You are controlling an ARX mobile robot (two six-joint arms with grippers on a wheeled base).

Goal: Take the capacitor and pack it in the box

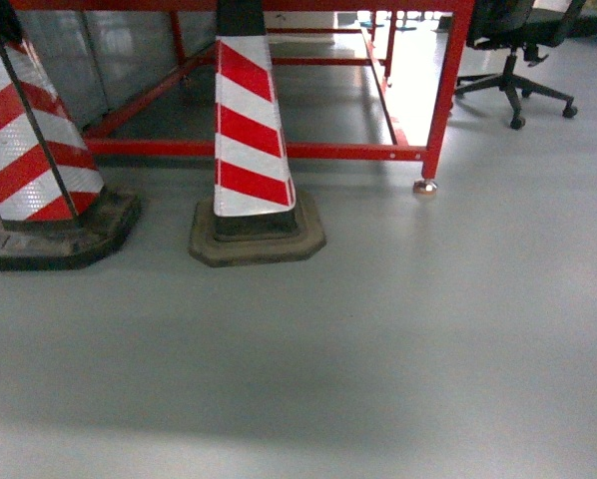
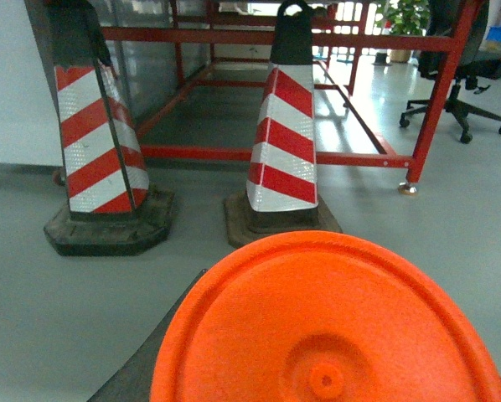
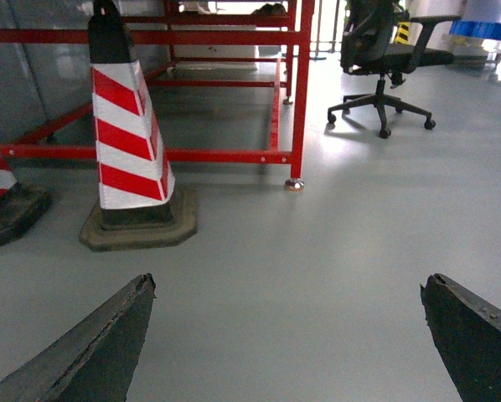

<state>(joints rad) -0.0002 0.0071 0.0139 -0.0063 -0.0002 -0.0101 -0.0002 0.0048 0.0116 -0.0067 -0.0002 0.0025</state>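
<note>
A smooth grey floor [image 1: 378, 339] fills the room, glossy where daylight falls behind. Two red-and-white striped cones stand on dark bases: one [image 1: 251, 140] near the middle, another [image 1: 39, 150] at the left edge. Behind them runs a red metal frame [image 1: 440, 100] on a small foot. A black swivel chair [image 1: 518, 60] stands at the far right.

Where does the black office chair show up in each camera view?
Head: black office chair in the top right corner, cut off by the picture's edge.
Left wrist: upper right, partly behind the red post.
Right wrist: along the top, right of centre.
Shared landmark: the red frame leg with its metal foot on the grey floor; the chair stands beyond it and to its right in all three.
</note>
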